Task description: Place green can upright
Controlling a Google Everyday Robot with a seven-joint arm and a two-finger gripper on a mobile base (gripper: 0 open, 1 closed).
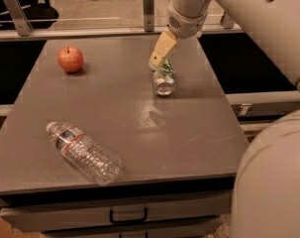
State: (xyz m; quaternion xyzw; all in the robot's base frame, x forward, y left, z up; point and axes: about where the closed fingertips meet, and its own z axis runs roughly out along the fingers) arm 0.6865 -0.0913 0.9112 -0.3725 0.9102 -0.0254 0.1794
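Observation:
The green can (164, 78) lies on its side on the grey table (115, 108), right of the middle, with its silver top facing the front. My gripper (156, 61) hangs from the arm at the upper right and sits just above the far end of the can, its tan fingers (162, 49) pointing down and left. I cannot tell if it touches the can.
A red apple (71, 59) sits at the far left of the table. A clear plastic water bottle (84, 152) lies on its side near the front left. A rail with posts (148, 1) runs behind the table. A drawer handle (127, 214) is below the front edge.

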